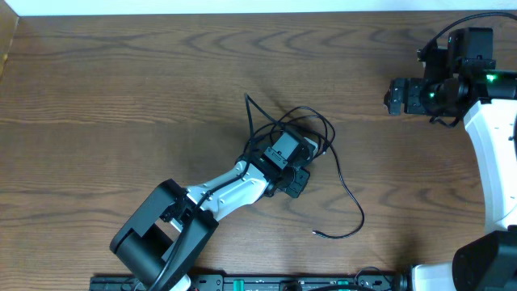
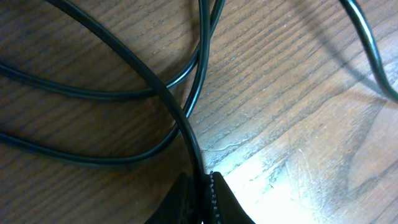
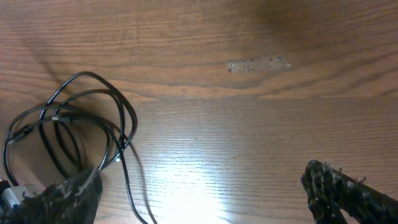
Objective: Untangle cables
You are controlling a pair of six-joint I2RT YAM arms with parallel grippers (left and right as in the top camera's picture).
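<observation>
One black cable (image 2: pixel 166 96) visible; left gripper (image 2: pixel 200 191) covers the coil's middle.

Soft, even light overhead on the table (image 1: pixel 121 81); the black cable (image 1: pixel 355 204) casts a faint shadow. Wrist views are dimmer, with white glare on the wood; left gripper (image 2: pixel 200 196) and right gripper (image 3: pixel 205 193) are fairly sharp.

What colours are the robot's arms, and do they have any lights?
Both the left arm and right arm have smooth white shells with chunky black joints. The right one's wrist shows a green light. The jaws are black with bumpy ridged edges.
</observation>
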